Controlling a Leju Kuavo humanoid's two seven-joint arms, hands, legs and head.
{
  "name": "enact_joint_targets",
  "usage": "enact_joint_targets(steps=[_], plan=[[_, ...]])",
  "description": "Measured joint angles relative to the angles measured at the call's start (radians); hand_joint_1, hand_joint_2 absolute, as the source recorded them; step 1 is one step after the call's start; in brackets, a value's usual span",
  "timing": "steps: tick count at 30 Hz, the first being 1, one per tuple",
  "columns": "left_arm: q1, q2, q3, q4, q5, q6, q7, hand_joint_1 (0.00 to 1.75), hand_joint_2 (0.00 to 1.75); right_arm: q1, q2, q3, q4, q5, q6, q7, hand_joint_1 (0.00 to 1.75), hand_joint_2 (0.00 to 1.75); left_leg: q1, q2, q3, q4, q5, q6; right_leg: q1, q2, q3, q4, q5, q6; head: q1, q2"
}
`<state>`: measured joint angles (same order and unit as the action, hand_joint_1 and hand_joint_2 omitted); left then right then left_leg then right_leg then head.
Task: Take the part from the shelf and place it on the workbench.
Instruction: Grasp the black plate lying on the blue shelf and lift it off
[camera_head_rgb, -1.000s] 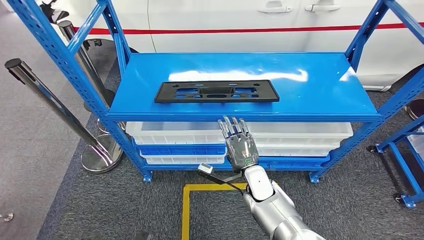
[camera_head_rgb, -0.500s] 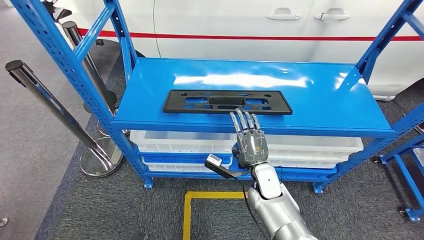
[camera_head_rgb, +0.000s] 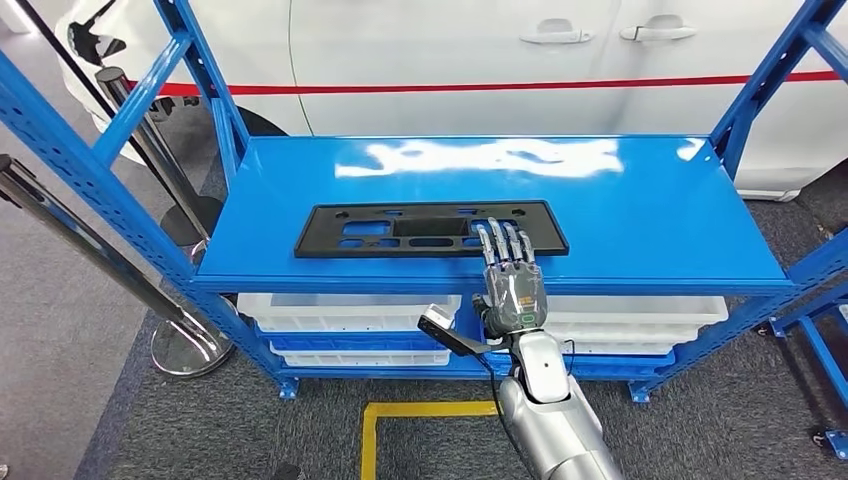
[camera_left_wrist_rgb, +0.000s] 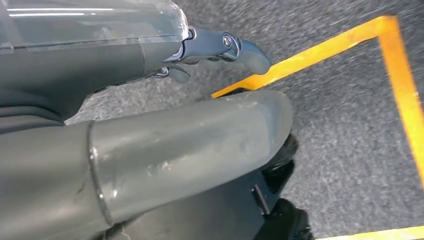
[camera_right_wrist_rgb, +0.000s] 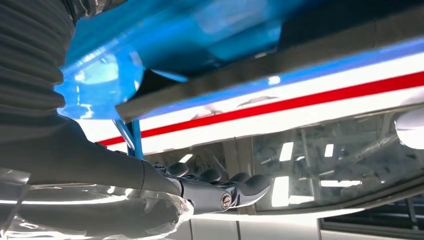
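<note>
Nearest, the left hand (camera_left_wrist_rgb: 150, 150) hangs low over grey carpet marked with yellow tape (camera_left_wrist_rgb: 320, 55); its fingers are seen too close to tell whether they are spread or curled, though nothing shows in them. Further out, the right hand (camera_head_rgb: 512, 285) is raised at the front edge of the blue shelf (camera_head_rgb: 640, 215), flat, with fingers straight, slightly apart and holding nothing; its fingertips (camera_head_rgb: 505, 240) overlap the near long edge of the part (camera_head_rgb: 430, 230), toward that part's right end. Whether they touch it or hover just above cannot be told. The part is a flat black perforated plate lying lengthwise near the shelf's front edge, left of centre. White trays (camera_head_rgb: 345, 308) sit on the level below, and a white car with a red stripe (camera_head_rgb: 520, 85) stands beyond the shelf. The risk, as I judge it, is that a thin, flat plate offers little to get under: fingers pressing down from above could simply push it back across the glossy surface, and gripping it so far toward one end could let the long free end sag or swing and twist out of the hold.
</note>
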<state>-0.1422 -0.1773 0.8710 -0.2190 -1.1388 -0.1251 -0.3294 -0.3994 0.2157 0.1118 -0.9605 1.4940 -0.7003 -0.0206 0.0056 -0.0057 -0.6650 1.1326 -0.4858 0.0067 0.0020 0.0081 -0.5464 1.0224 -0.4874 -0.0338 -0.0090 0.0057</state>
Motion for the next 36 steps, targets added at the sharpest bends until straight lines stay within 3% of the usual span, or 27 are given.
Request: enact_joint_targets(steps=[2,5,7,10,12,13,15,17,18,21,23,26,27,28,29,31,33,36], plan=[[-0.002,0.001,0.0,0.0,0.0,0.0,0.0,0.0,0.0,0.002,0.002,-0.002,-0.002,0.001,0.0,0.0,0.0,1.75,-0.009,0.0,0.019,-0.09,0.066,0.016,0.002,0.003,0.012,-0.001,-0.015,0.008,0.0,0.0],[-0.001,0.0,-0.002,0.0,0.0,0.0,0.001,0.0,0.0,0.007,0.004,-0.006,-0.009,0.001,0.0,0.0,0.0,1.75,-0.013,-0.001,0.038,-0.121,0.072,0.034,0.001,0.004,0.021,0.007,-0.021,0.026,0.0,0.0],[-0.002,0.0,-0.003,0.0,0.0,0.0,0.001,0.0,0.0,0.006,0.004,-0.007,-0.014,0.001,0.0,0.0,0.0,1.75,-0.008,-0.001,0.061,-0.133,0.072,0.043,-0.001,0.002,0.007,0.049,-0.027,0.036,0.001,0.0],[-0.007,0.0,-0.005,0.0,0.001,0.0,0.0,0.0,0.0,0.007,0.004,-0.01,-0.017,0.002,0.0,0.0,0.0,1.75,-0.005,-0.001,0.083,-0.138,0.057,0.051,-0.009,-0.001,-0.1,0.213,-0.086,0.053,0.002,0.0],[-0.006,-0.001,-0.006,0.0,0.001,0.0,0.0,0.0,0.0,0.012,0.004,-0.011,-0.017,0.003,0.0,0.002,0.0,1.75,-0.004,-0.001,0.1,-0.137,0.041,0.048,-0.016,-0.002,-0.159,0.269,-0.11,0.06,0.002,0.0],[-0.004,-0.001,-0.007,0.0,0.002,0.0,0.0,0.0,0.0,0.014,0.004,-0.011,-0.018,0.003,0.0,0.003,0.0,1.75,-0.003,-0.002,0.111,-0.137,0.031,0.046,-0.019,-0.003,-0.166,0.249,-0.091,0.063,0.002,0.0],[-0.003,-0.004,-0.008,0.0,0.002,0.0,0.0,0.0,0.0,0.015,0.004,-0.013,-0.019,0.004,0.0,0.006,0.0,1.75,0.0,-0.002,0.136,-0.134,0.009,0.038,-0.023,-0.005,-0.141,0.13,0.004,0.066,0.002,0.0],[-0.005,-0.007,-0.01,0.0,0.003,0.0,0.0,0.0,0.0,0.016,0.004,-0.016,-0.02,0.005,0.0,0.009,0.0,1.75,0.0,-0.003,0.151,-0.129,-0.013,0.025,-0.02,-0.007,-0.117,0.032,0.069,0.059,0.002,0.0],[-0.006,-0.007,-0.011,0.0,0.004,0.0,-0.001,0.0,0.0,0.017,0.004,-0.016,-0.02,0.005,0.0,0.011,0.0,1.75,-0.001,-0.003,0.155,-0.126,-0.02,0.017,-0.018,-0.007,-0.114,0.014,0.082,0.051,0.002,0.0],[-0.007,-0.008,-0.012,0.0,0.009,0.0,-0.009,0.0,0.0,0.02,0.004,-0.017,-0.025,0.008,0.0,0.016,0.0,1.75,0.0,-0.002,0.161,-0.114,-0.03,0.0,-0.018,-0.004,-0.103,0.011,0.078,0.028,0.003,0.0],[-0.008,-0.008,-0.012,0.0,0.013,0.001,-0.017,0.0,0.0,0.021,0.004,-0.017,-0.03,0.011,0.0,0.019,0.0,1.75,0.003,-0.001,0.129,-0.047,-0.051,-0.007,-0.02,-0.004,-0.087,0.005,0.072,0.016,0.002,0.0],[-0.007,-0.008,-0.012,0.0,0.018,0.007,-0.028,0.0,0.0,0.026,0.003,-0.017,-0.031,0.013,0.0,0.018,1.25,1.75,0.006,0.0,0.02,0.127,-0.117,-0.017,-0.017,-0.005,-0.071,0.003,0.057,0.005,0.002,0.0],[-0.006,-0.009,-0.012,0.0,0.019,0.009,-0.033,0.0,0.0,0.028,0.003,-0.017,-0.031,0.012,0.0,0.016,1.68,1.75,0.006,0.0,-0.005,0.151,-0.121,-0.017,-0.015,-0.004,-0.066,0.003,0.051,0.005,0.002,0.0],[-0.005,-0.009,-0.012,0.0,0.02,0.012,-0.038,0.0,0.0,0.03,0.003,-0.017,-0.032,0.01,0.0,0.013,1.75,1.75,0.006,0.0,-0.014,0.14,-0.102,-0.017,-0.014,-0.002,-0.059,0.003,0.046,0.004,0.002,0.0],[-0.006,-0.009,-0.012,0.0,0.021,0.013,-0.042,0.0,0.0,0.031,0.003,-0.017,-0.033,0.007,0.0,0.01,1.75,1.75,0.006,0.0,-0.006,0.094,-0.061,-0.014,-0.013,-0.001,-0.051,0.003,0.04,0.005,0.002,0.0],[-0.008,-0.008,-0.012,0.0,0.023,0.015,-0.048,0.0,0.0,0.032,0.003,-0.018,-0.036,0.003,0.0,0.007,1.75,1.75,0.003,0.0,0.033,-0.034,0.025,-0.004,-0.012,0.001,-0.036,0.003,0.03,0.009,0.002,0.0],[-0.011,-0.008,-0.013,0.0,0.024,0.017,-0.052,0.0,0.0,0.032,0.003,-0.02,-0.038,0.0,0.0,0.004,1.75,1.75,-0.004,-0.001,0.054,-0.105,0.051,0.007,-0.01,0.002,-0.032,0.004,0.024,0.016,0.002,0.0],[-0.013,-0.009,-0.013,0.0,0.026,0.02,-0.061,0.0,0.0,0.036,0.002,-0.022,-0.045,-0.001,0.0,-0.005,1.75,1.75,-0.004,-0.001,0.062,-0.12,0.059,0.022,-0.008,0.001,-0.031,0.003,0.017,0.034,0.002,0.0]])
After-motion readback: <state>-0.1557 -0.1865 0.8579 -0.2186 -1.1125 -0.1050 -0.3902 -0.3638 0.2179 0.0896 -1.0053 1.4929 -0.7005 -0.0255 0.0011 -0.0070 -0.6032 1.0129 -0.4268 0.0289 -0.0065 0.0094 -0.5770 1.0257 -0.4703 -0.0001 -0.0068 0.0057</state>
